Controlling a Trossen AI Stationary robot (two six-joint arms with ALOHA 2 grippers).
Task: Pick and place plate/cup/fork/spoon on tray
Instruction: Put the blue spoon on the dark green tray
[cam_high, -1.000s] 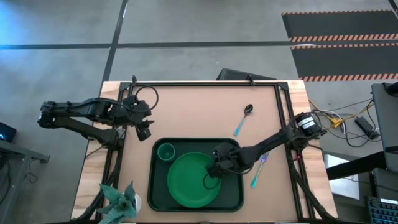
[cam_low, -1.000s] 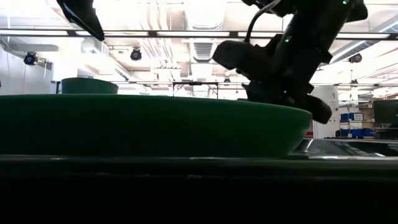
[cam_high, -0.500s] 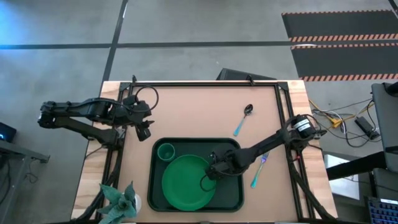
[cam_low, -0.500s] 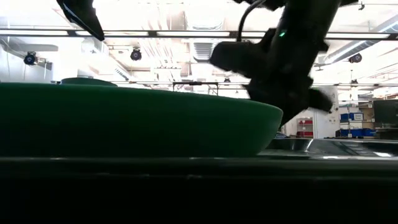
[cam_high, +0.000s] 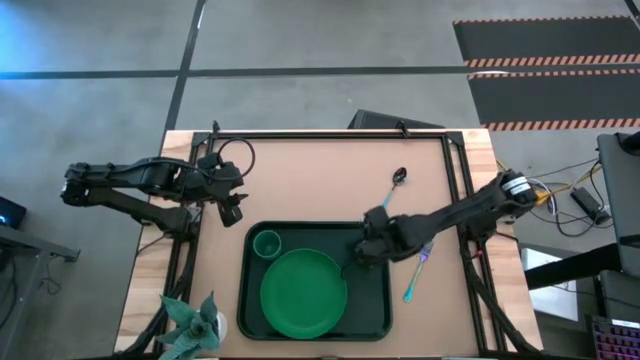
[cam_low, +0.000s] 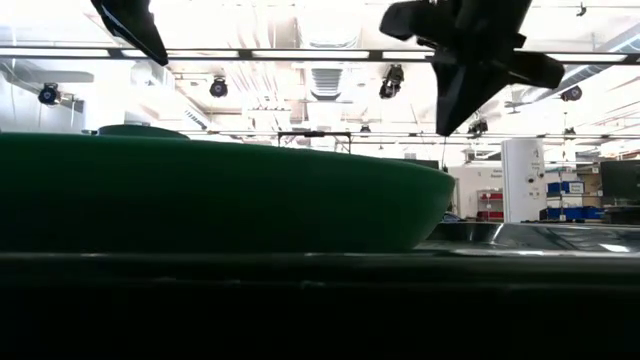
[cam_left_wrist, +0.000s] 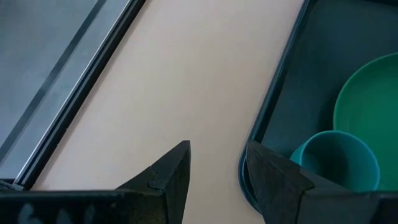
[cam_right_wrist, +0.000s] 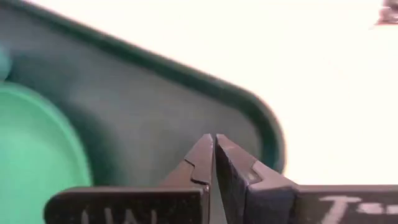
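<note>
The dark green tray (cam_high: 372, 318) lies at the table's near middle. On it rest the bright green plate (cam_high: 303, 293) and, in its far left corner, the small green cup (cam_high: 266, 243), upright. The spoon (cam_high: 393, 190) lies flat on the table beyond the tray's far right corner. The fork (cam_high: 415, 280) lies flat just right of the tray, partly under my right arm. My right gripper (cam_high: 358, 258) hangs shut above the tray's far right part, clear of the plate (cam_right_wrist: 37, 143). My left gripper (cam_high: 232, 210) waits open over bare table beyond the tray's far left corner (cam_left_wrist: 273, 112).
A potted plant (cam_high: 195, 322) stands at the table's near left corner. A dark frame rail (cam_high: 330, 134) runs along the far edge and down both sides. Bare tabletop lies between the tray and the far rail.
My right gripper, shut throughout, first went with the plate's right rim as the plate slid a little toward the tray's left side. It then rose and drew back toward the table's far right, leaving the plate lying flat on the tray.
</note>
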